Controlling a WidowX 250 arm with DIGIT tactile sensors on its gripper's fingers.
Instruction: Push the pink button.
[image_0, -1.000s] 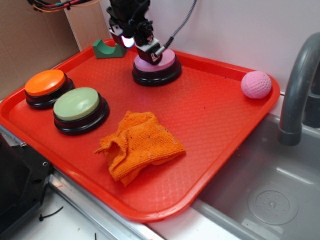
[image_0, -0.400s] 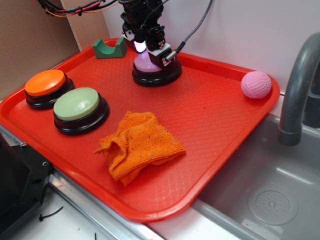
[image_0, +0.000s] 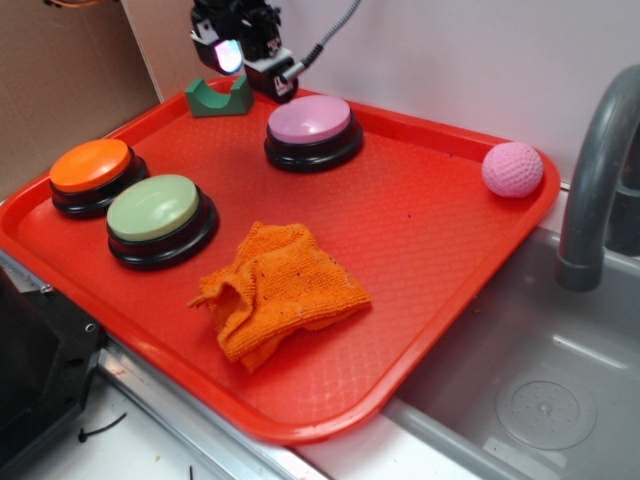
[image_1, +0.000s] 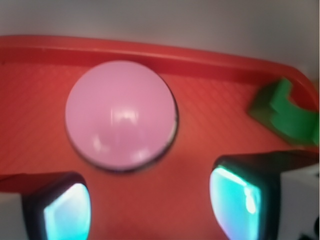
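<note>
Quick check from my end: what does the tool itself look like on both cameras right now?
The tool is black, with white parts and a glowing bluish-white light on its front. A grey cable runs off its upper right. In the wrist view its two fingers are dark-framed pads lit cyan.

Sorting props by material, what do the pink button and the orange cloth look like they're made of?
Pink button: likely hard plastic, its glossy dome showing highlights, on a black base. Orange cloth: soft nubby fabric, perhaps microfibre, matte and crumpled into folds.

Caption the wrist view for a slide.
Gripper hovers open above the red tray, pink button ahead, green block at right.
</note>
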